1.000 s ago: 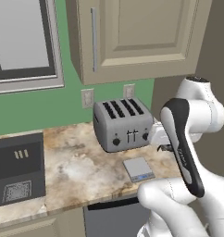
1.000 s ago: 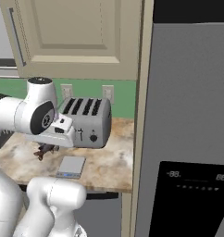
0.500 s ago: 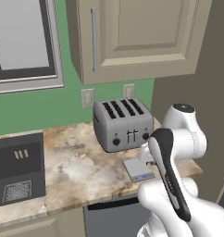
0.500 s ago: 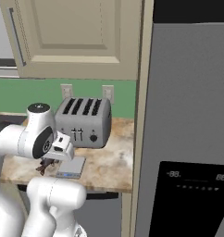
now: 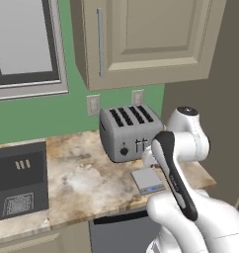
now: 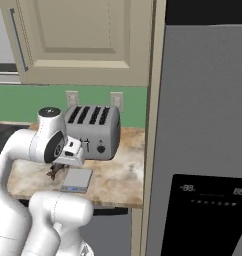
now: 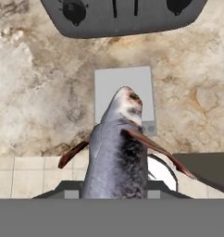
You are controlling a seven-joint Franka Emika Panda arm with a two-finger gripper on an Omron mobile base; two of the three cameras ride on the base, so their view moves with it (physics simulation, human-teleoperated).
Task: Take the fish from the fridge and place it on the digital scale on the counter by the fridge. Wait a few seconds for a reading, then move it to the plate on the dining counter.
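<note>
**Over the scale, fish in the gripper**

Above the digital scale (image 7: 124, 99), the fish (image 7: 118, 150) hangs clamped in the gripper (image 6: 55, 172), head pointing toward the pad and reddish fins spread to either side. Seen from the hand camera, the fish's snout overlaps the pale square pad; whether the two touch cannot be told. The gripper's fingers are closed on the grey body, showing on either side of it in that view.

From the right base camera, the dark tips and a bit of the fish show just left of the scale (image 6: 76, 180), low over the counter (image 6: 118, 175). The scale sits on the mottled stone worktop right in front of the silver toaster (image 6: 93, 132), close to its knobbed face but apart from it. From the left base camera the pad (image 5: 148, 180) lies near the counter's front edge, beside the white arm.

Beyond these, the grey fridge (image 6: 203, 150) stands at the right, its black dispenser panel low down. Beige wall cabinets (image 5: 141, 39) hang over a green wall with two outlets.
</note>
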